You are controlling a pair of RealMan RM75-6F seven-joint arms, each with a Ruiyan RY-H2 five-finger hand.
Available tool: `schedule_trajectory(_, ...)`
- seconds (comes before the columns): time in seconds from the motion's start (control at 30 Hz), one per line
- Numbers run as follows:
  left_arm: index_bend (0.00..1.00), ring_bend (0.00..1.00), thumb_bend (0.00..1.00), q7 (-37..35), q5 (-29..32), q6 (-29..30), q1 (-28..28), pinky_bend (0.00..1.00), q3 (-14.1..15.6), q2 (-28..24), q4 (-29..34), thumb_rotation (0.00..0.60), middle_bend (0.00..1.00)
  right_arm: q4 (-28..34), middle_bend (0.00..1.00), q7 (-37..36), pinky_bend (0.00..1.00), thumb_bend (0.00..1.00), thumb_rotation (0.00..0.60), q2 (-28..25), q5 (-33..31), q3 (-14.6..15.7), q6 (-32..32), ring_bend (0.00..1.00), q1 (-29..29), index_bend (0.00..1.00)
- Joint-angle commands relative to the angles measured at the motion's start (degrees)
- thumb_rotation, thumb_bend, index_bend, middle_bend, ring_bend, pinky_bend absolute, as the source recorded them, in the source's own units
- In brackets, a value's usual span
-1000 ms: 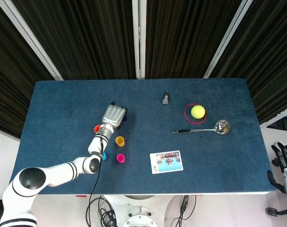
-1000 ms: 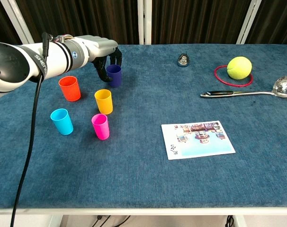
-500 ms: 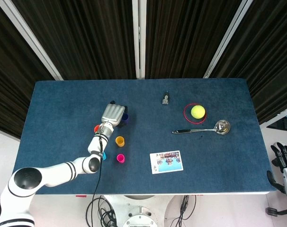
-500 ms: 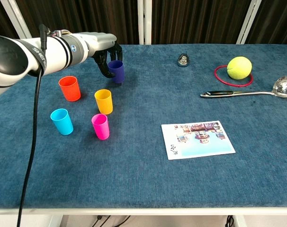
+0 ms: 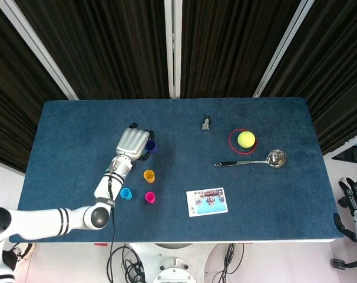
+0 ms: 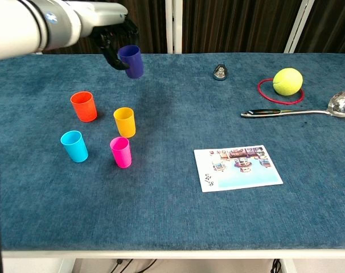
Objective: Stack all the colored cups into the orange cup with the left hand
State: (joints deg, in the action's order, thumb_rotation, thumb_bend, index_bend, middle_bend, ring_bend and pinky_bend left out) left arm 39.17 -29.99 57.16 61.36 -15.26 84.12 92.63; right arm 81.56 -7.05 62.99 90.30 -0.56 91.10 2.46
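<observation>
Dark curtains behind, blue felt table (image 6: 178, 216) in front. Left hand (image 6: 107, 28) up off the cloth near the far left, fingers curled round a purple cup (image 6: 131, 61), cup slightly tilted and clear of the surface; looks lifted that high to pass over the rims of the others. In the head view, same hand (image 5: 131, 143) with most of the purple cup (image 5: 150, 145) showing beside it.

Orange cup (image 6: 84, 106) upright on the table, below and left of the held one, mouth up, nothing inside as far as can be told. Yellow cup (image 6: 124, 121) just right of it, pink cup (image 6: 120, 152) and light blue cup (image 6: 74, 145) nearer the front edge, all upright and apart. Probably first of four to go in; none nested yet.

Right hand (image 5: 354, 200) parked off the table's right edge, only partly in frame; fingers appear to point up, can't tell if open or closed.

Unrelated: tennis ball (image 6: 287, 81) inside a red ring (image 6: 275, 95), ladle (image 6: 300, 111), small dark clip-like thing (image 6: 220, 71), picture card (image 6: 238, 166).

Writing: print on the picture card too small to read. No legible marking on the arm or cups.
</observation>
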Motion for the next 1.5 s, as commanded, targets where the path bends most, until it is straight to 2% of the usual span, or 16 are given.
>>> schedule_trajectory(0.03, 0.44, 0.45, 0.31, 1.03, 0.44, 4.01, -3.19, 0.18, 2.2, -5.5, 6.85, 0.6, 0.41, 0.08, 0.0, 0.33, 0.0, 0.36, 0.6, 0.15, 0.13, 0.06, 0.08, 0.0, 0.04, 0.0)
schedule_trajectory(0.2, 0.44, 0.45, 0.31, -0.02, -2.25, 4.91, -5.67, 0.18, 5.26, -7.16, 8.46, 0.6, 0.41, -0.11, 0.0, 1.16, 0.0, 0.36, 0.6, 0.92, 0.29, 0.23, -0.12, 0.0, 0.02, 0.0)
schedule_trajectory(0.4, 0.44, 0.45, 0.31, -2.53, -4.38, 4.58, -7.62, 0.18, 6.8, -6.92, 7.37, 0.6, 0.41, 0.28, 0.0, 2.07, 0.0, 0.36, 0.6, 1.18, 0.51, 0.23, -0.29, 0.0, -0.19, 0.0)
schedule_trajectory(0.93, 0.45, 0.45, 0.31, -2.59, -6.37, 2.89, -8.29, 0.17, 8.57, -3.06, 0.71, 0.6, 0.41, 0.77, 0.0, 1.41, 0.0, 0.36, 0.6, 0.31, 0.41, 0.02, 0.47, 0.0, 0.14, 0.0)
schedule_trajectory(1.27, 0.45, 0.45, 0.31, -3.12, -4.95, 2.11, -8.89, 0.18, 7.83, -3.75, 1.18, 0.6, 0.41, 0.44, 0.0, 1.1, 0.0, 0.36, 0.6, 0.42, 0.21, -0.03, -0.06, 0.0, -0.05, 0.0)
schedule_trajectory(1.37, 0.42, 0.45, 0.31, -3.28, -4.78, 1.63, -8.97, 0.18, 7.9, -3.57, 1.01, 0.6, 0.4, 0.48, 0.0, 1.18, 0.0, 0.36, 0.6, 0.48, 0.25, 0.01, -0.15, 0.0, -0.09, 0.0)
schedule_trajectory(1.5, 0.28, 0.4, 0.3, -3.56, -4.68, 0.74, -9.04, 0.18, 8.07, -3.53, 0.84, 0.6, 0.37, 0.38, 0.0, 1.17, 0.0, 0.36, 0.6, 0.52, 0.14, 0.03, -0.1, 0.0, 0.02, 0.0)
